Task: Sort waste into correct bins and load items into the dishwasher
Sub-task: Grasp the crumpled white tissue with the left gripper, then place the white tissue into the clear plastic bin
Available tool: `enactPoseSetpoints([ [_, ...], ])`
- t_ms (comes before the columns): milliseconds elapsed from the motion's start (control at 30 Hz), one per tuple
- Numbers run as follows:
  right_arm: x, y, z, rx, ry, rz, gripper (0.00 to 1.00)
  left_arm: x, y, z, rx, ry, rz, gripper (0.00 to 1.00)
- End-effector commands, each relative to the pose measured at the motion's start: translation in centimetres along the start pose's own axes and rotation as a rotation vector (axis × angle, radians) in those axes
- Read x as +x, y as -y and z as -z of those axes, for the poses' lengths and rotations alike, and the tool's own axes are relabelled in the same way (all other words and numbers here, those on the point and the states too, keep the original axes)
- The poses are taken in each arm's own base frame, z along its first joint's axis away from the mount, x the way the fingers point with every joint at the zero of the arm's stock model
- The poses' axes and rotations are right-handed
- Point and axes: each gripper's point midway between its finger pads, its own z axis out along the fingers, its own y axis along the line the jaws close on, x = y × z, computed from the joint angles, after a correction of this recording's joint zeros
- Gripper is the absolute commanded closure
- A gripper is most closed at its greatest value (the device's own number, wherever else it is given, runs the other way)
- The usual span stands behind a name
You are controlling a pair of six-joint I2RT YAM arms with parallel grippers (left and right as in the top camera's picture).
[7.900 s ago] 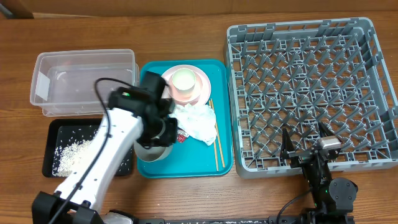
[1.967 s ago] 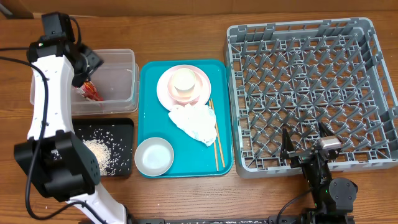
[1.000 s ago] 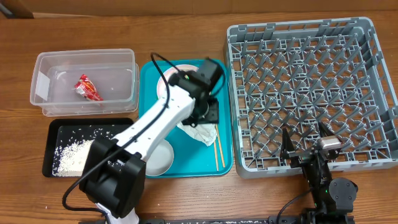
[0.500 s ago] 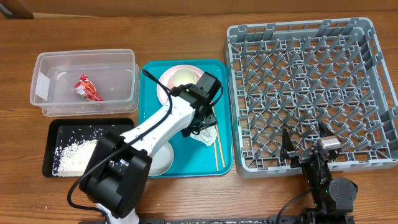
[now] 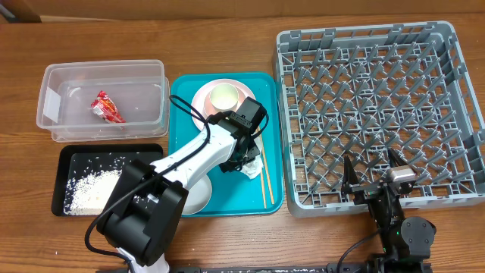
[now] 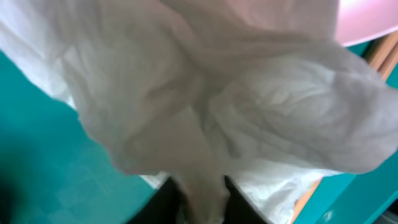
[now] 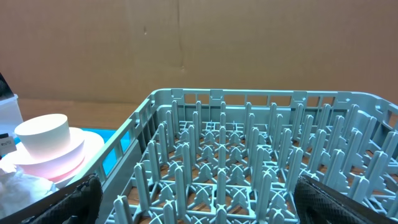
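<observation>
The wrapper (image 5: 107, 107) now lies in the tub (image 5: 53, 76) at upper left, where it was let go two seconds ago. The left arm has swung from there to the middle of the teal tray (image 5: 235, 199). Over the last second it has dropped onto the napkin (image 5: 253, 166), just below the plate (image 5: 201, 105) and cup (image 5: 224, 95). In the wrist view the left gripper (image 6: 200, 200) has its fingers (image 6: 163, 198) drawn near together, with a fold of napkin bunched between them. The paper looks more gathered than half a second back, so I judge the grasp made and the lift toward the tub next. Rice (image 5: 87, 189) sits in the black tray (image 5: 64, 152). The right gripper (image 5: 370, 171) stays spread wide and empty at the lower edge of the rack (image 5: 364, 30), and no dish is loaded yet.
</observation>
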Motion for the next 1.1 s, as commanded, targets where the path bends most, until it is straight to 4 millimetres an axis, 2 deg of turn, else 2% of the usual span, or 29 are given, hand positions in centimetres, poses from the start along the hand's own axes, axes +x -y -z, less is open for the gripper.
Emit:
enactPoseSetpoints([
  [0,0.2,0.1,0.0,0.001,0.003,0.001,0.00,-0.2,-0.1,0.4,0.002,0.021,0.006,0.91],
  [33,0.2,0.0,0.0,0.001,0.003,0.001,0.00,-0.3,-0.1,0.5,0.003,0.021,0.005,0.96],
  [200,0.2,0.0,0.0,0.001,0.003,0.001,0.00,-1.2,0.7,1.8,0.030,0.042,-0.061,0.96],
  [333,0.2,0.0,0.0,0.001,0.003,0.001,0.00,-3.0,1.2,5.1,0.078,0.079,-0.061,0.96],
  [500,0.2,0.1,0.0,0.001,0.003,0.001,0.00,-6.6,0.9,10.9,0.173,0.177,-0.032,0.96],
  [600,0.2,0.1,0.0,0.001,0.003,0.001,0.00,-9.1,-0.8,13.5,0.212,0.239,0.025,0.96],
  [667,0.2,0.0,0.0,0.001,0.003,0.001,0.00,-11.5,-3.1,14.9,0.216,0.285,0.077,0.96],
  [733,0.2,0.0,0.0,0.001,0.003,0.001,0.00,-13.5,-5.4,15.1,0.198,0.304,0.136,0.96],
  [767,0.2,0.0,0.0,0.001,0.003,0.001,0.00,-14.7,-7.1,14.9,0.179,0.311,0.184,0.96],
  [867,0.2,0.0,0.0,0.001,0.003,0.001,0.00,-17.0,-10.3,14.3,0.142,0.321,0.278,0.96],
  [1000,0.2,0.0,0.0,0.001,0.003,0.001,0.00,-19.1,-12.9,12.8,0.106,0.319,0.354,0.96],
  [1067,0.2,0.0,0.0,0.001,0.003,0.001,0.00,-20.4,-14.7,11.3,0.069,0.318,0.391,0.96],
])
